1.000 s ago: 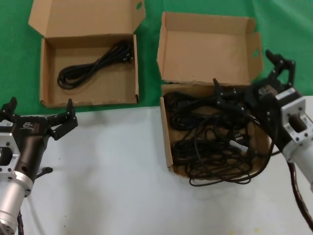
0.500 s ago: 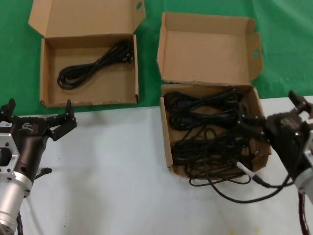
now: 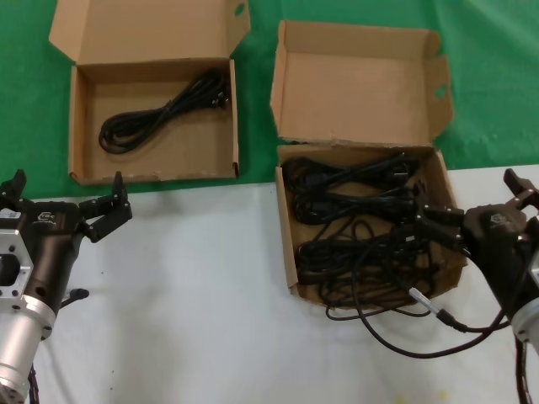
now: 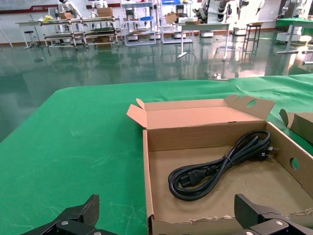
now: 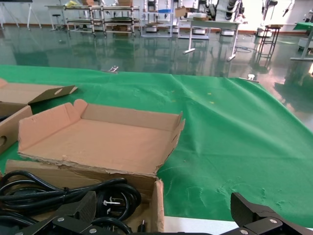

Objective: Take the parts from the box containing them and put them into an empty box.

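The squarish box (image 3: pixel 289 244) at the right holds a tangle of thin black power cables (image 3: pixel 354 227). A cable (image 3: pixel 396 332) with a plug hangs from my right arm over the box's front right corner. My right gripper (image 3: pixel 465 195) is open and empty beside the box's right wall. In the right wrist view its jaws (image 5: pixel 164 230) straddle the box's right wall (image 5: pixel 157 205). The wider shallow box (image 3: pixel 74 126) at the back left holds one coiled cable (image 3: pixel 160 114), also in the left wrist view (image 4: pixel 220 166). My left gripper (image 3: pixel 67 189) is open, in front of that box.
The back left box sits on a green cloth (image 3: pixel 488 76) behind the white table surface (image 3: pixel 194 295), the squarish box on the white surface. Their lids (image 3: pixel 354 84) stand open toward the back. My right arm's own thick cable (image 3: pixel 529 370) hangs at the lower right.
My right gripper has moved right and down from above the squarish box. The cable and plug hanging from my right arm swung along with it. The left arm has barely moved.
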Controlling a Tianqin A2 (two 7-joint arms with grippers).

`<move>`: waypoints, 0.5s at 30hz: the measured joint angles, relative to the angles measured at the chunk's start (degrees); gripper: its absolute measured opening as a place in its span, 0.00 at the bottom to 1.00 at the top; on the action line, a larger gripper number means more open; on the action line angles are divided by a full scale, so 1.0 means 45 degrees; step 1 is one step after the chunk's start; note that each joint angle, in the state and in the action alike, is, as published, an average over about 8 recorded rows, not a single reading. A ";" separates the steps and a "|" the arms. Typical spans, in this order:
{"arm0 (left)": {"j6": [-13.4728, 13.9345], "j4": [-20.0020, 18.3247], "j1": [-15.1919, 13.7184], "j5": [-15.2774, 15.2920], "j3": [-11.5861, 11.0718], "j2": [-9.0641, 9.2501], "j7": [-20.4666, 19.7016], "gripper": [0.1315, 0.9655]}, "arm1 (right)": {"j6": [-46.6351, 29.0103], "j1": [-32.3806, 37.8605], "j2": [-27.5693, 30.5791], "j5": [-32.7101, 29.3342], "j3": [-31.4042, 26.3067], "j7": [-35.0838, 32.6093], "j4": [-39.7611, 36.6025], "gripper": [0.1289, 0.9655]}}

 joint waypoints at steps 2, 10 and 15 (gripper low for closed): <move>0.0000 0.0000 0.0000 0.0000 0.0000 0.0000 0.0000 1.00 | 0.0000 0.0000 0.0000 0.0000 0.0000 0.0000 0.0000 1.00; 0.0000 0.0000 0.0000 0.0000 0.0000 0.0000 0.0000 1.00 | 0.0000 0.0000 0.0000 0.0000 0.0000 0.0000 0.0000 1.00; 0.0000 0.0000 0.0000 0.0000 0.0000 0.0000 0.0000 1.00 | 0.0000 0.0000 0.0000 0.0000 0.0000 0.0000 -0.0001 1.00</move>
